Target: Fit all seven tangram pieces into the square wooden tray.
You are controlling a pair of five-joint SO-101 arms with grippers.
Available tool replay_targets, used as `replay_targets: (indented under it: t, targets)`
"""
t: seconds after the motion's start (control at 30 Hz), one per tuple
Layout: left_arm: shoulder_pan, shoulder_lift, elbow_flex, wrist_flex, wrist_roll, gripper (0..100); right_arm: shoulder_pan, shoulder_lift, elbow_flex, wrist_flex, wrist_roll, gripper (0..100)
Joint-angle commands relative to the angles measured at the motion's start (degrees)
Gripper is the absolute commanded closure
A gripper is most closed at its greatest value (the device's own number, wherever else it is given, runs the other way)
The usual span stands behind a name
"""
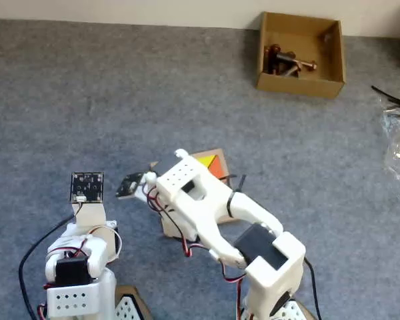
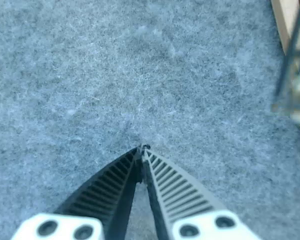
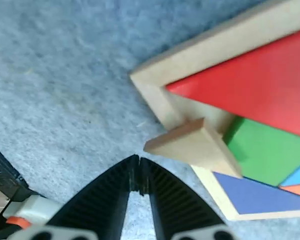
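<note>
Red triangle and green piece lie flat in the wooden tray. A bare wooden triangle tilts across its rim. Left fingers and right fingers are pressed together.

Square wooden tray, red triangle and green piece inside, plain triangle tilted on rim

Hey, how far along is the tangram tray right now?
Done: red, green and blue pieces lie flat in the tray. In hand: nothing; left pincer and right pincer are shut, empty, over carpet. Left: the wooden triangle sits tilted on the tray's corner, not yet seated.
</note>
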Motion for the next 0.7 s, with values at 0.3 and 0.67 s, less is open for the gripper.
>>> replay_targets:
  t: [0.3, 0.67]
  targets:
    - [-0.5, 0.4, 1.2, 0.4, 0.1, 100, -0.8, -3.0, 0.0, -4.5, 0.2, 99.3]
    - [-0.5, 0.4, 1.2, 0.4, 0.1, 100, -0.9, -3.0, 0.0, -7.7, 0.2, 99.3]
